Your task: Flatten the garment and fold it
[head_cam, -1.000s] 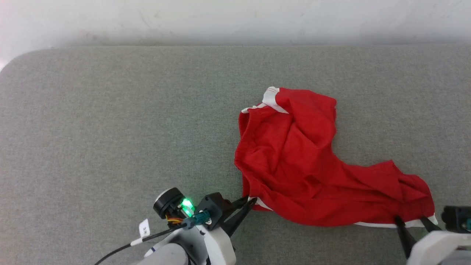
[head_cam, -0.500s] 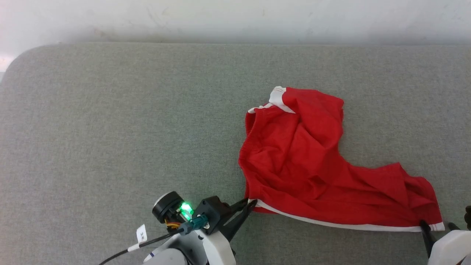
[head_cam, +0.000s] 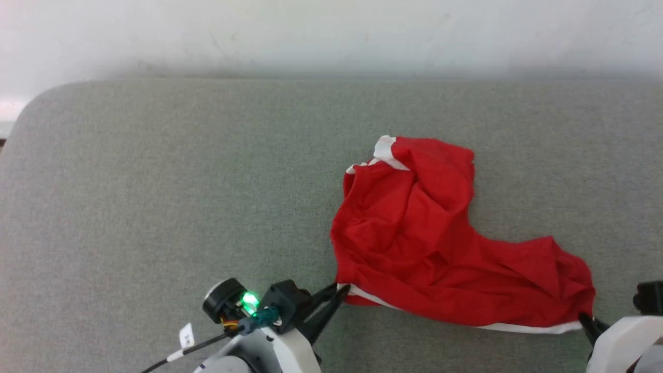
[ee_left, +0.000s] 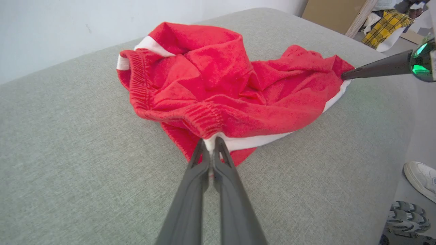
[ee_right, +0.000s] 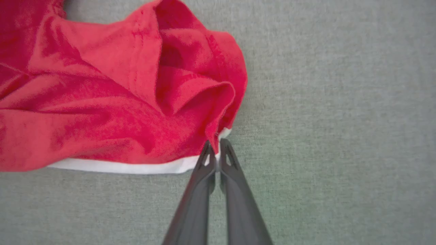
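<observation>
grey fabric surf. | white wall bkgd | cardboard box | yellow plaid cloth | white shoe on floor

Soft, even daylight — faint shadows, wrist views edge-warped, slightly blurred.

One garment, two left fingers, two right fingers, one grey surface, one white shoe

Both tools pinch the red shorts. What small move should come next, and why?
Probably draw the left tool and right tool apart, since both are shut on the white-trimmed edge of the garment, which lies crumpled with slack between them.
</observation>
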Motion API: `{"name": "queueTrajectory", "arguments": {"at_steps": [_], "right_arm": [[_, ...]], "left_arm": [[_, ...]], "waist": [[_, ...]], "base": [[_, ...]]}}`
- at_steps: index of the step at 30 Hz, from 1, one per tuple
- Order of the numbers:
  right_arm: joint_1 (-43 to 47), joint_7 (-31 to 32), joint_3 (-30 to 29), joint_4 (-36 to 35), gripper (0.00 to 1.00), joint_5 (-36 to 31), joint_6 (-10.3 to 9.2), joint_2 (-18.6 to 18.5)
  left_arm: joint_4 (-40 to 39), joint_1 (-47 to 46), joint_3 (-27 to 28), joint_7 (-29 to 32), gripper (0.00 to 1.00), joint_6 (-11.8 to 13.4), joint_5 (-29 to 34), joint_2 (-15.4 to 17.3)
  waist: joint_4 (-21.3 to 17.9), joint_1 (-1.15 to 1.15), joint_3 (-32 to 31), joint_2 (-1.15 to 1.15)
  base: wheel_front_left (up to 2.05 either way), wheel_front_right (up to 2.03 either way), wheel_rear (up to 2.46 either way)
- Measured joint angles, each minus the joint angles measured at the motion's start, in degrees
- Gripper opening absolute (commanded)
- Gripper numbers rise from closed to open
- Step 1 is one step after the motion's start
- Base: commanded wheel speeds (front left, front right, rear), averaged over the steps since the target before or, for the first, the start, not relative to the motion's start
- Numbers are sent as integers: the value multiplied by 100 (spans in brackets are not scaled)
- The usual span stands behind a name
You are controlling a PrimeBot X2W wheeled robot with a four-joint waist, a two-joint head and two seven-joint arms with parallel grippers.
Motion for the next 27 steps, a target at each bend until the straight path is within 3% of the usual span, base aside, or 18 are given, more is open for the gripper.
{"name": "queueTrajectory", "arguments": {"at_steps": [7,15,19,27], "right_arm": [[-230,702,-44,-1098,0,948,0,-194],[-1277,1483,-81,-1540,0,1831,0,-364],[-2045,1707,-115,-1691,0,2057,0,-367],[-3500,2035,-25,-1772,0,2102,0,-391]], "left_arm": [[-671,8,426,37,0,157,-203,393],[-1553,-502,1087,533,0,192,-444,1132],[-1928,-977,1463,831,0,241,-517,1400],[-2182,-1968,2041,1416,0,285,-871,1599]], "waist": [[-106,0,-365,0],[-181,0,-773,0],[-210,0,-886,0],[-250,1,-869,0]], "base": [[0,0,0],[0,0,0],[0,0,0],[0,0,0]]}}
